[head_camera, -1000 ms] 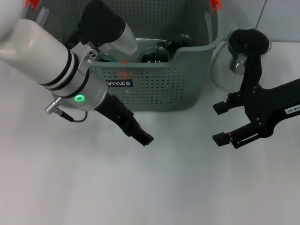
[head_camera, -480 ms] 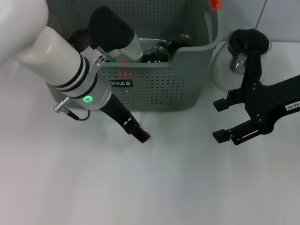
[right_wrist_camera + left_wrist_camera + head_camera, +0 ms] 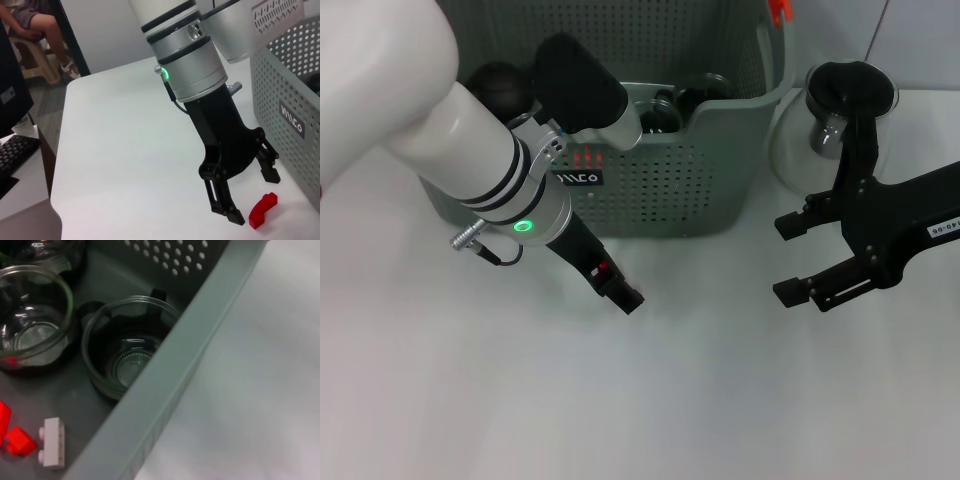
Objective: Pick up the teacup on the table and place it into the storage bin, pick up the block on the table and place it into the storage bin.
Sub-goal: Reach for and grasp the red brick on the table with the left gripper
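While open, left claw (image 3: 252,197) straddles red block (image 3: 263,209) beside storage bin (image 3: 295,100).

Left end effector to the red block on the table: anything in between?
Nothing visible. The open left end effector hangs right beside the red arch-shaped plastic block on the white table. The grey-green perforated storage bin stands just beyond. The right end effector is parked aside.

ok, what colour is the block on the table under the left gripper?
Red block; right wrist view shows it best.
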### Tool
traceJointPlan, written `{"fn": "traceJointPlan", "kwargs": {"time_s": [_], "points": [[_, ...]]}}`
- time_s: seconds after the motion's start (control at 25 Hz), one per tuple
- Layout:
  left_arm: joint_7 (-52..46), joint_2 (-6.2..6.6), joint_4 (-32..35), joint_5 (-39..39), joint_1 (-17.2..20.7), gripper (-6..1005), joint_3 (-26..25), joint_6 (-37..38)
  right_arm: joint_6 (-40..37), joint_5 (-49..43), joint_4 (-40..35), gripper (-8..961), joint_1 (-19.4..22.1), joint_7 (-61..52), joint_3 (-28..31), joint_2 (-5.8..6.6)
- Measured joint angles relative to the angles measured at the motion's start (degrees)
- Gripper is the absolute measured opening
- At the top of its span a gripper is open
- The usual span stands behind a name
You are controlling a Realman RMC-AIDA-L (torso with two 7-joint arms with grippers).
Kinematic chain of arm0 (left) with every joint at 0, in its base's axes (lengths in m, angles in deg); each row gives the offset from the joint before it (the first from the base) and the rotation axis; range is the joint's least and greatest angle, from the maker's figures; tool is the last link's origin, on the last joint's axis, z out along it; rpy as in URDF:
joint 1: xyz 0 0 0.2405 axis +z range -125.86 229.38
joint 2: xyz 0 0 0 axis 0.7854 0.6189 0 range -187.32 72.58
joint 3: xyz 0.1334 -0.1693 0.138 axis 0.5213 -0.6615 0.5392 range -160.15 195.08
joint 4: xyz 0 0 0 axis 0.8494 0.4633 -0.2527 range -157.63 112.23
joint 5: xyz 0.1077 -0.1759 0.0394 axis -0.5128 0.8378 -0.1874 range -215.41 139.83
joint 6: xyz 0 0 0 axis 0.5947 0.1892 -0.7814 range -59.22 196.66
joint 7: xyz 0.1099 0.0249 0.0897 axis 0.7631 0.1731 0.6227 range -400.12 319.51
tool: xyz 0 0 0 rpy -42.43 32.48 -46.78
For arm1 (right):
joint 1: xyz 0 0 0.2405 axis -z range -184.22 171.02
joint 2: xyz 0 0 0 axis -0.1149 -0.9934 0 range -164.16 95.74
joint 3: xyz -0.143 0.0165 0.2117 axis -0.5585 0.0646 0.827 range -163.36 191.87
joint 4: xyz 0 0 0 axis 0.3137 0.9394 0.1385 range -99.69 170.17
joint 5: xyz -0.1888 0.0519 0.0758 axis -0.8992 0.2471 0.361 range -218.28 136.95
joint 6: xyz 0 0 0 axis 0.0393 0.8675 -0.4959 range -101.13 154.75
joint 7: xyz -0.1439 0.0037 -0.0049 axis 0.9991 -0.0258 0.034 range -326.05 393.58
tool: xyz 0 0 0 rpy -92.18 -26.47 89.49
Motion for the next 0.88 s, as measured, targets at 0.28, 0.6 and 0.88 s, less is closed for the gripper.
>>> {"fn": "traceJointPlan", "kwargs": {"time_s": [0.28,0.6,0.88], "points": [[-0.2,-0.10,-1.5,0.0,-0.1,865,0.2,-1.0,-0.1,-0.1,0.0,928,0.0,0.0,0.0,-0.06],[0.1,0.00,-1.4,0.3,-0.2,861,0.3,-0.6,0.0,-0.1,0.0,928,-0.1,-0.1,0.0,-0.11],[0.2,0.11,-1.5,0.1,-0.3,857,0.3,-0.6,0.0,-0.1,0.1,927,-0.1,-0.1,0.0,-0.14]]}}
